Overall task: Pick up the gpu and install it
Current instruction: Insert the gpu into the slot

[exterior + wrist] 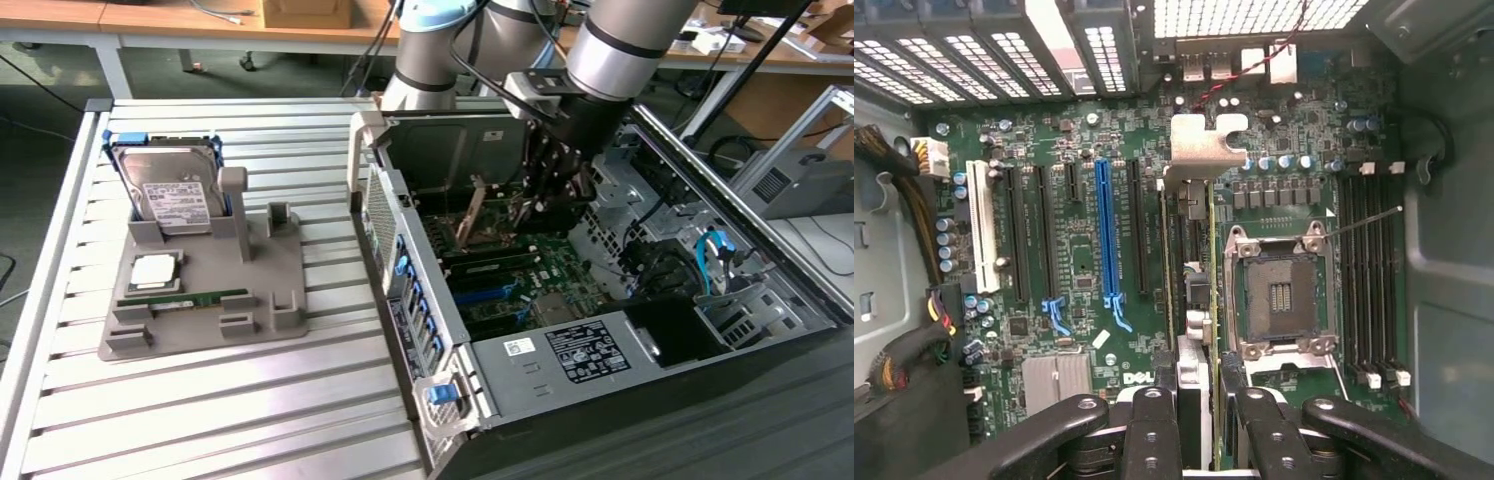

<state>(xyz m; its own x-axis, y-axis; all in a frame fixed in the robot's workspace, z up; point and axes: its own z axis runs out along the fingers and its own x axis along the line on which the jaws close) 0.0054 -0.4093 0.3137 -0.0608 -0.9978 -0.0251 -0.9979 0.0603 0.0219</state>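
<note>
While the arm reaches down into the open computer case [400, 250], we begin at the exterior view's left, where a grey holder tray [200, 300] sits on the slatted table [200, 420] carrying a hard drive [167, 195], a processor chip [154, 270] and a memory stick [187, 298]. Moving to the exterior view's right, we find the gripper [554, 195] inside the case, above the motherboard [527, 280]. In the wrist view the gripper [1199, 400] is pinching the gpu [1199, 290] edge-on between its fingers [1154, 420], the card's silver bracket [1204, 150] pointing toward the rear wall of the case. The card hangs above the board, between the blue slot [1104, 230] and the processor socket [1279, 290]; we cannot tell whether its lower edge touches any slot. In our judgement the main hazard is misalignment: the card appears to sit beside the blue slot, not over it, and pressing down there could strike the board or the socket latch. A tilted card could also jam at one end, and the bracket could catch on the rear wall. A grip this narrow may let the card pivot under load.
</note>
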